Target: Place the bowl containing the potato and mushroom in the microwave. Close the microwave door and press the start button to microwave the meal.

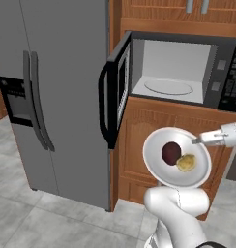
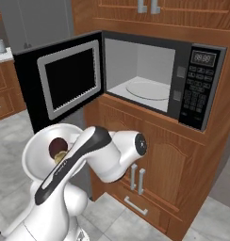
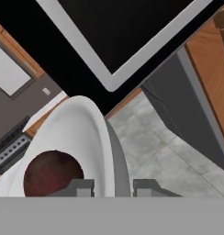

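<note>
Bowl: shallow, wide, glossy white bowl (image 1: pixel 177 157), plate-like, held in the air below the microwave (image 1: pixel 183 70) and in front of the wooden cabinet under it; it looks tipped toward the left base camera, its inside facing out
Potato: small lumpy yellowish potato (image 1: pixel 186 162) low in the bowl, touching the mushroom
Mushroom: round, dark reddish-brown mushroom (image 1: pixel 171 152), a little larger than the potato, near the bowl's middle
Tool: the tool (image 1: pixel 196 140) pinches the bowl's rim on the side away from the microwave door; in the hand view its two dark tips straddle the thin white rim, one inside, one outside
Step in hand: carrying the loaded bowl up toward the microwave; by my judgement the placing is not yet done, and closing and starting remain
Next move: the bowl needs lifting above the sill of the microwave, levelling so the food does not slide out, then easing in over the turntable (image 1: pixel 168 87) without clipping the frame
Microwave: black built-in box, light grey inside, flat round glass turntable, dark button panel (image 2: pixel 200 89) on its far side from the door
Microwave door: microwave door (image 2: pixel 60 80) swung wide open beside the microwave, black frame, dark window with pale surround, curved black bar handle (image 1: pixel 104 106)
Surroundings: warm brown wood cabinets around the microwave, a grey steel fridge (image 1: pixel 52 97) beyond the door, grey tiled floor (image 1: pixel 42 218) below
</note>
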